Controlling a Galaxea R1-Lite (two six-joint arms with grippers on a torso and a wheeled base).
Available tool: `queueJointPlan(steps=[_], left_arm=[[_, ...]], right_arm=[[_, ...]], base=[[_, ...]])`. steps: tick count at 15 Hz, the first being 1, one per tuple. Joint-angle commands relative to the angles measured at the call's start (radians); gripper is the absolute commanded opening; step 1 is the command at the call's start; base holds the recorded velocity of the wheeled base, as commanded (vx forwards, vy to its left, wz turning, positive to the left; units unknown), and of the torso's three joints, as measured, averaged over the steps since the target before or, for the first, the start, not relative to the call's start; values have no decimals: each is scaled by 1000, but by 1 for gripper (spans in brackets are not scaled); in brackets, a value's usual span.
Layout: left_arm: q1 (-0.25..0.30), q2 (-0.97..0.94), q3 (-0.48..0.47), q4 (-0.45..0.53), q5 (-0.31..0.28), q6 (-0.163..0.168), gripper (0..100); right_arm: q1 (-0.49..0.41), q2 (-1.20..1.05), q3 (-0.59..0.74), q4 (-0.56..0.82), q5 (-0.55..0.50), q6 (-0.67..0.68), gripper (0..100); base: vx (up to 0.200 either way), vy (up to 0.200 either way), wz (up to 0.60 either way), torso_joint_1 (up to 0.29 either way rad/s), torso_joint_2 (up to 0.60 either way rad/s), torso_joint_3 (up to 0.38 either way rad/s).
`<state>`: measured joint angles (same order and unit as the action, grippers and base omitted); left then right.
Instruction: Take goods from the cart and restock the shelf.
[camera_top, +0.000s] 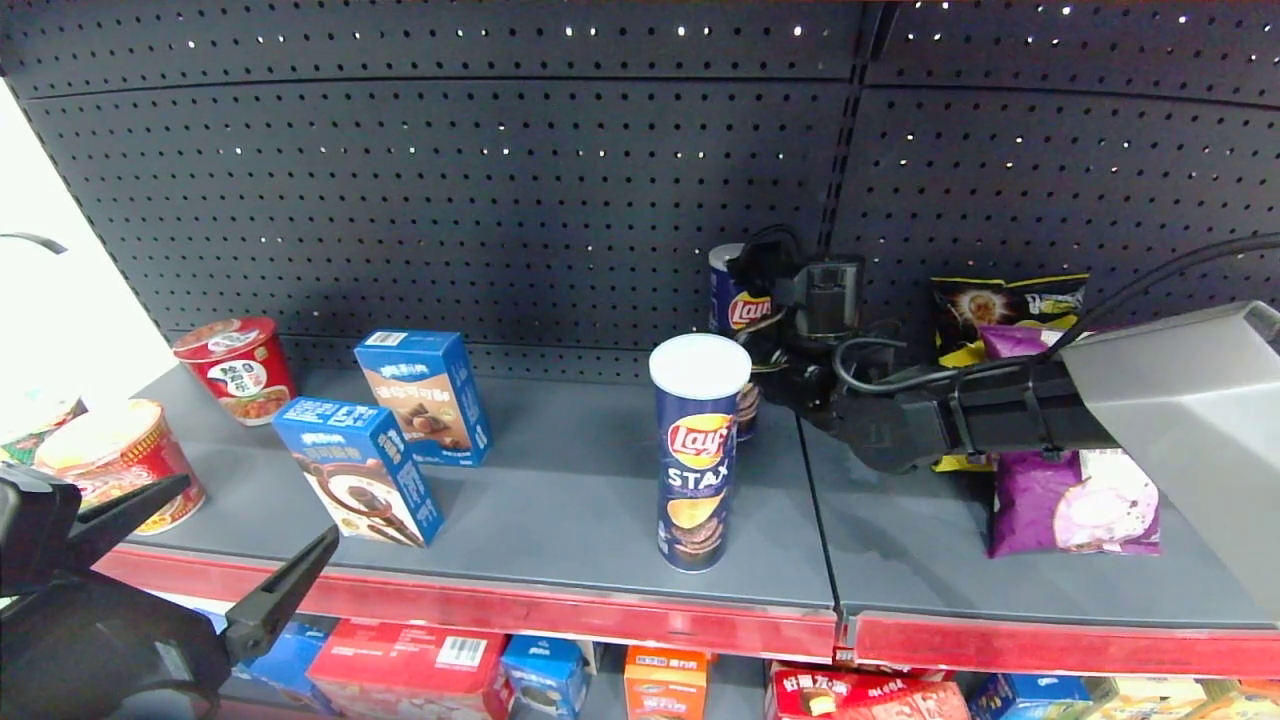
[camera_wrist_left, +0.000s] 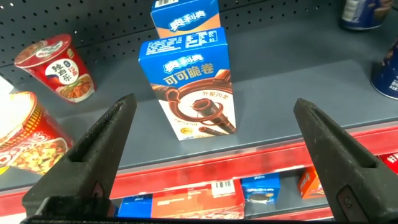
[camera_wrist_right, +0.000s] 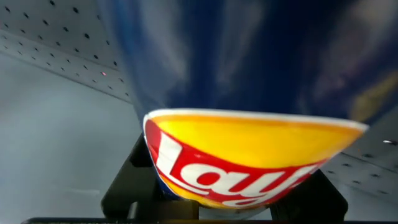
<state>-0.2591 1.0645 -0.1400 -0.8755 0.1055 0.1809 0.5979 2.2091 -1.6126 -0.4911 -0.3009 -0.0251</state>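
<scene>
Chip can (camera_top: 725, 290): standing upright, long axis vertical, red-and-yellow logo facing forward, just behind the front can (camera_top: 698, 450), against the shelf (camera_top: 560, 500) back. Right gripper (camera_top: 760, 350): clamping it. Left gripper (camera_top: 215, 550): fingers spreading wide, hanging well left of the front can, facing a blue box (camera_top: 360, 470).

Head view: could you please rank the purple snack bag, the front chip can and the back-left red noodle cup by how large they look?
1. purple snack bag, even though partly hidden.
2. front chip can, nearer the camera.
3. red noodle cup, farther back, so its true size is unsure.
</scene>
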Motion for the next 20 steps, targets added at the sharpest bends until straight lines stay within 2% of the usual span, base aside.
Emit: queueJointPlan(steps=[1, 20], left_arm=[[0, 0, 0, 0, 0, 0, 100], [-5, 0, 5, -2, -3, 0, 100]], right_arm=[[13, 26, -18, 0, 0, 8, 0], [33, 63, -18, -24, -3, 14, 0]], base=[[0, 0, 0, 0, 0, 0], [0, 0, 0, 0, 0, 0]])
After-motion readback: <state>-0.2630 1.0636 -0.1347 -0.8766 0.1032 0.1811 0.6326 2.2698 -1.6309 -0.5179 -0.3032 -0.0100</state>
